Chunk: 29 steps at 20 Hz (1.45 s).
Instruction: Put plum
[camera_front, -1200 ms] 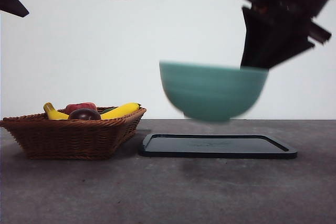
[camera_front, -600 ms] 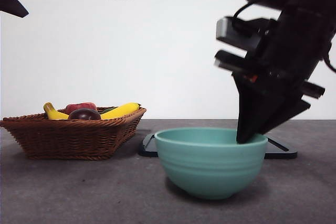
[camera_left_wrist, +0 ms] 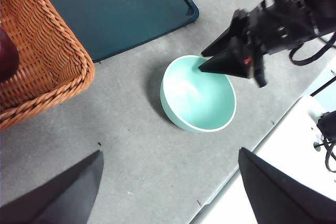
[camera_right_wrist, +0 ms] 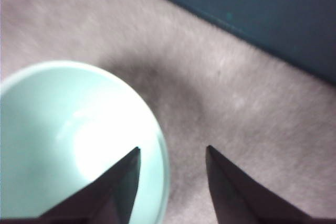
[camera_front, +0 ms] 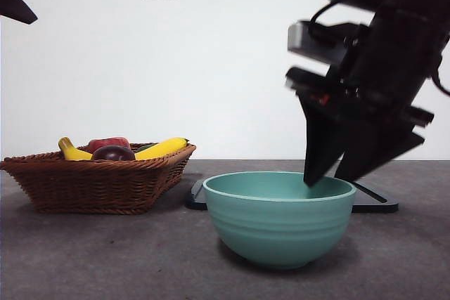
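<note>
The plum (camera_front: pixel 112 152), dark maroon, lies in the wicker basket (camera_front: pixel 98 180) at the left; in the left wrist view only a dark sliver of the plum (camera_left_wrist: pixel 4 53) shows at the basket (camera_left_wrist: pixel 37 61). A teal bowl (camera_front: pixel 278 219) stands on the table in front. My right gripper (camera_front: pixel 327 179) is open, one jaw inside the bowl's rim (camera_right_wrist: pixel 68 129) and one outside, touching nothing that I can see. From the left wrist view the right gripper (camera_left_wrist: pixel 203 62) sits at the bowl's (camera_left_wrist: pixel 197 93) edge. My left gripper (camera_left_wrist: pixel 170 152) hangs open and high above the table.
A dark flat tray (camera_front: pixel 373 201) lies behind the bowl. Two yellow bananas (camera_front: pixel 162 147) and a red apple (camera_front: pixel 107 142) share the basket with the plum. A black arm tip (camera_front: pixel 14 1) shows at the top left corner.
The bowl came down from the air in front of the tray onto the table. The right gripper's jaws then opened off its rim, and the bowl shifted slightly left.
</note>
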Each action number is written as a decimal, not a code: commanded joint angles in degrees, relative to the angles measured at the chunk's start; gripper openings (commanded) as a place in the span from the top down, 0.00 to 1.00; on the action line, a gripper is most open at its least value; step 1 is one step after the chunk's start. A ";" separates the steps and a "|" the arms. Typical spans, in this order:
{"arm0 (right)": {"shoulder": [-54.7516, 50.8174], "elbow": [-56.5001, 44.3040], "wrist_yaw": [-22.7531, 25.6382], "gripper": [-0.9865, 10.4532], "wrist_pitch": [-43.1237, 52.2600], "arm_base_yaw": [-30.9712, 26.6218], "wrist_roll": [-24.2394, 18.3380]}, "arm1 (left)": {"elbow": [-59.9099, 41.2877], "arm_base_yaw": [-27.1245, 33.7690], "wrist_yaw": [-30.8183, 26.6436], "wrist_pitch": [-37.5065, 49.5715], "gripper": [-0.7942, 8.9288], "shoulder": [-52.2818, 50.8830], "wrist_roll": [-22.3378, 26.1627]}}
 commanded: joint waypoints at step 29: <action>-38.86 0.92 -11.34 0.73 -24.09 0.39 0.57 | 1.14 -0.26 0.13 0.52 0.50 0.35 0.28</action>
